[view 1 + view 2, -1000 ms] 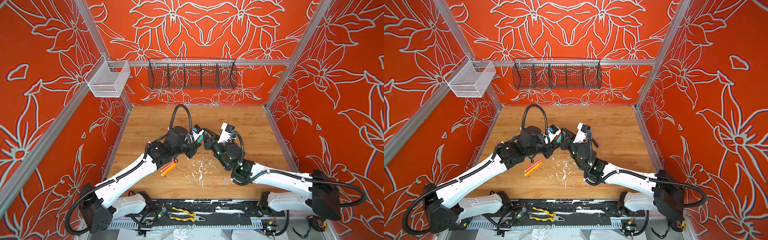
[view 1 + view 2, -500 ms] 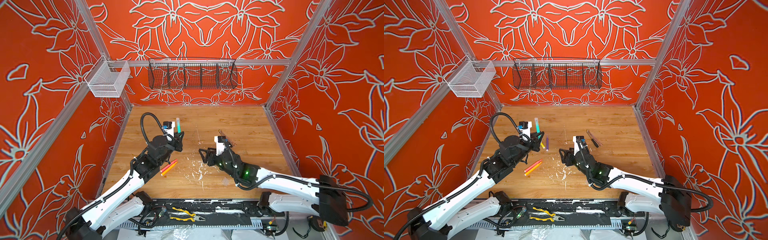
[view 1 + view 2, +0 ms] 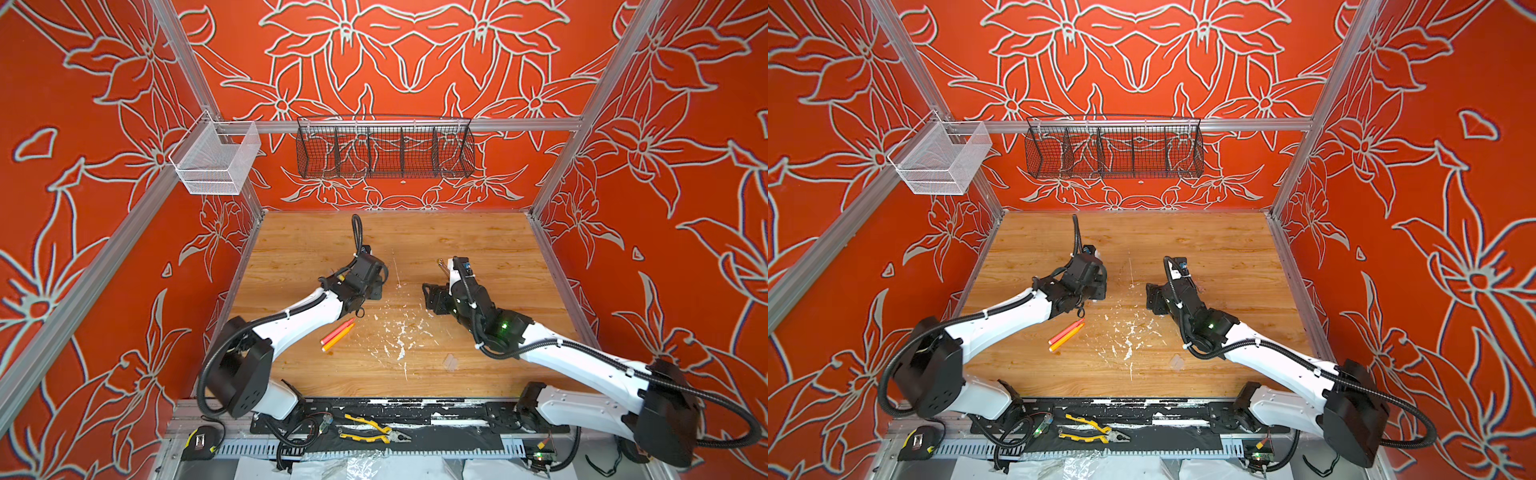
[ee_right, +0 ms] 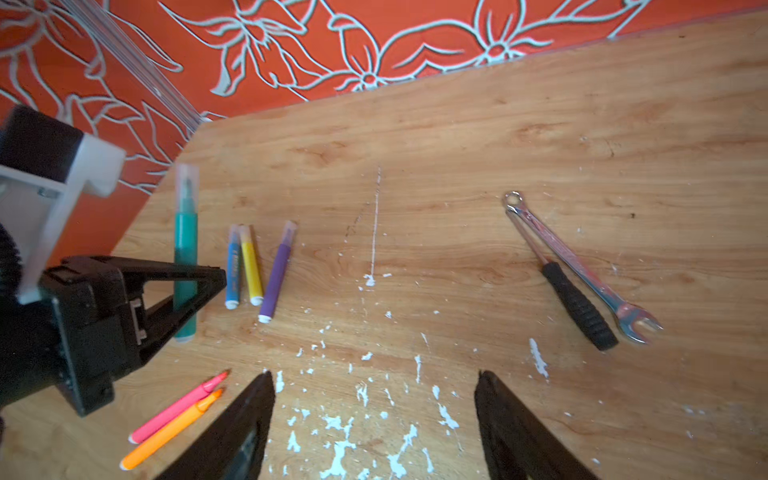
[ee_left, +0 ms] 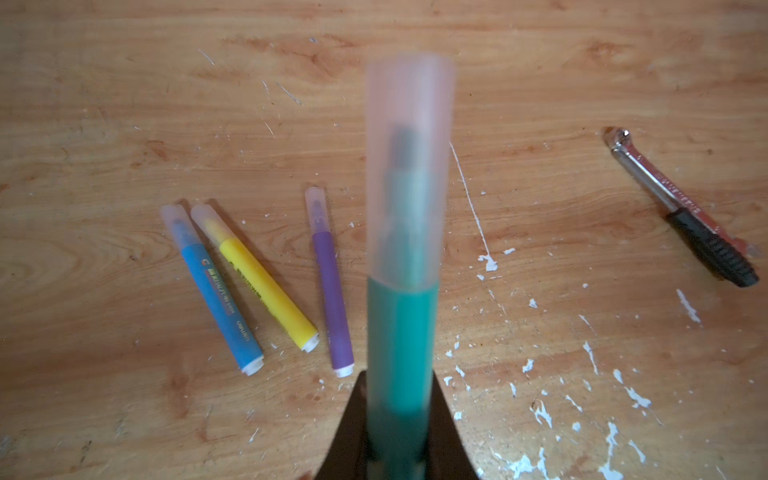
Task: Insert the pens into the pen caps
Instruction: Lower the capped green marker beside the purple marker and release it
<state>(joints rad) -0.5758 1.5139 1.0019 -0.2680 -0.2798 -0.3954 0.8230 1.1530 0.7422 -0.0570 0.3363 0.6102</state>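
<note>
Gripping green pen (image 5: 399, 345), left fingers (image 5: 353, 432); right fingers (image 4: 241, 428) released; flecked wood table (image 3: 478, 245), orange walls (image 3: 395, 62)

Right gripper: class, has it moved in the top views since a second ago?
Yes. The right gripper was over the thin white paint streak; now it sits right of it.

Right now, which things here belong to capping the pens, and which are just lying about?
Job: green felt-tip pen, clear-capped, in the left gripper; capped blue pen, yellow pen, purple pen; uncapped pink pen, orange pen.
Lying about: silver metal spanner, black-handled metal tool, yellow-handled pliers.
</note>
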